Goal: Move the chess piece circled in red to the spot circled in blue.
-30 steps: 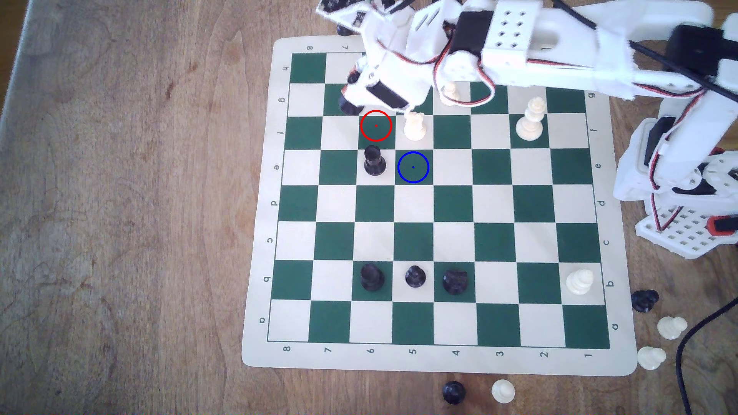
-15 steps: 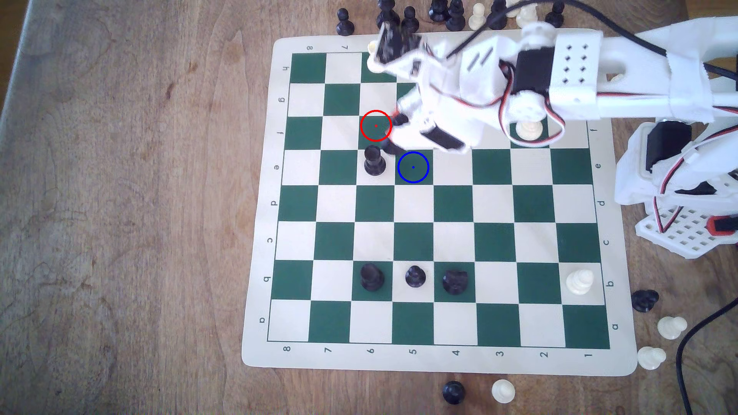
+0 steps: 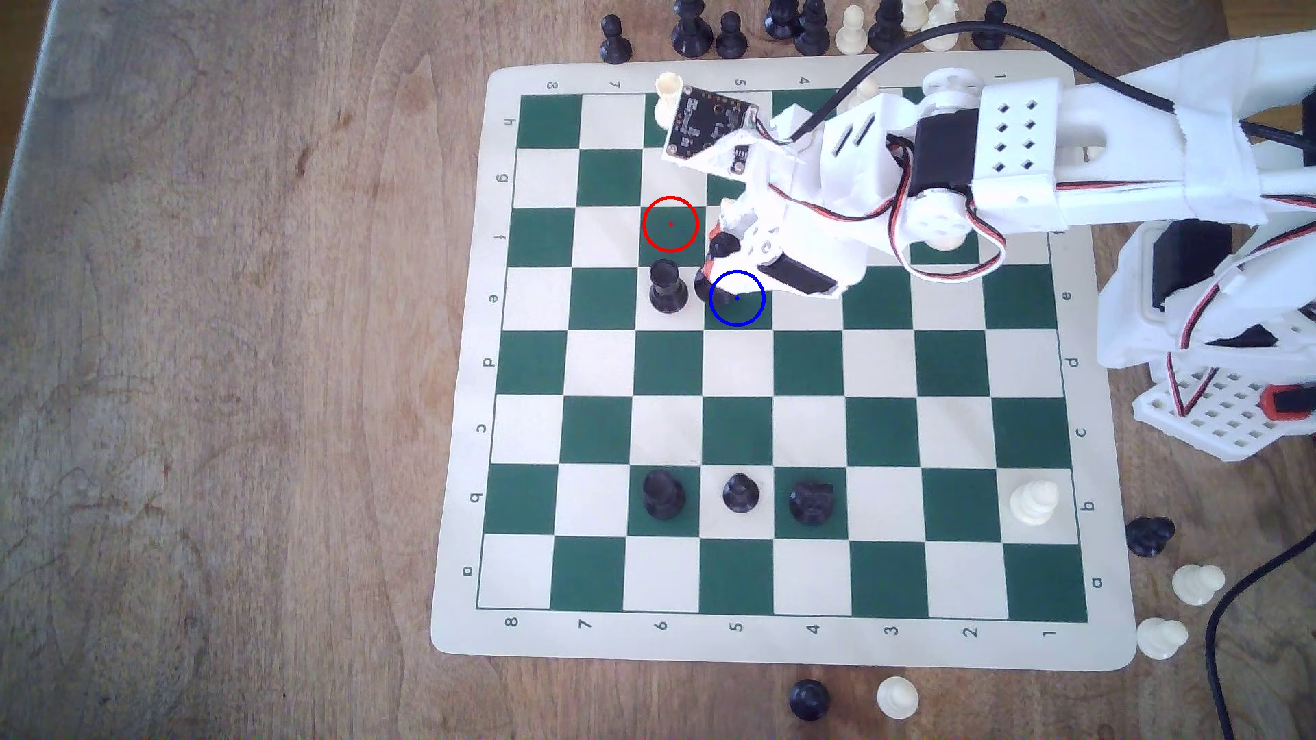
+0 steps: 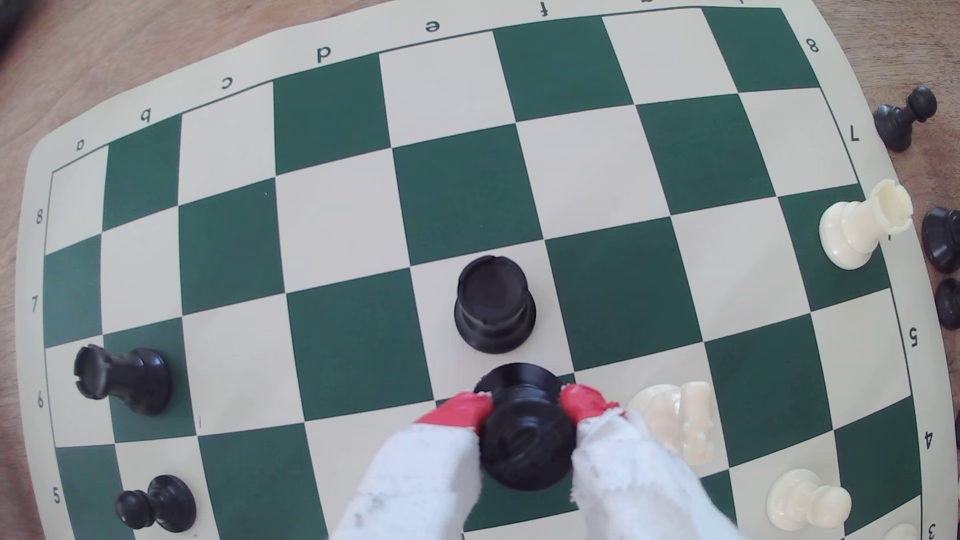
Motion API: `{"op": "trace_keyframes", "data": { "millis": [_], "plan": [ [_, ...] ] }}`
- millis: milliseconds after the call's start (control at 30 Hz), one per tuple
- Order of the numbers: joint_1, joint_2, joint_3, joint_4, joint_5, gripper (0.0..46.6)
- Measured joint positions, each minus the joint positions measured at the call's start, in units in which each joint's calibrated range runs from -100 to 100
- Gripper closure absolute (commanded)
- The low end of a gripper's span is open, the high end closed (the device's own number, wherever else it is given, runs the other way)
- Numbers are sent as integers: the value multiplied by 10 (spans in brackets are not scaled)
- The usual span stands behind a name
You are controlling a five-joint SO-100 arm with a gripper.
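On the chessboard (image 3: 783,644), going from the exterior view's left, a black rook (image 3: 667,286) is standing just beside the tool (image 3: 718,269), which is pinching the tall black piece (image 4: 525,441) between red-tipped fingers (image 4: 460,410) at the edge of the blue-circled square (image 3: 740,309), with white pieces farther right.

blue-circled square (image 3: 744,313) partly behind gripper (image 3: 719,274)
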Motion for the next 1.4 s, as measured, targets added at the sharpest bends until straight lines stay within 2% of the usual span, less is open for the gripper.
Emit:
{"op": "trace_keyframes", "data": {
  "millis": [533, 667, 800, 967, 1100, 1233, 1400],
  "plan": [
    [0, 30, 0, 12, 8, 463],
    [0, 30, 0, 15, 8, 419],
    [0, 30, 0, 15, 8, 326],
    [2, 30, 0, 16, 10, 274],
    [2, 30, 2, 16, 10, 265],
    [2, 18, 33, 15, 10, 286],
    [15, -44, 148, -100, 15, 301]
  ]
}}
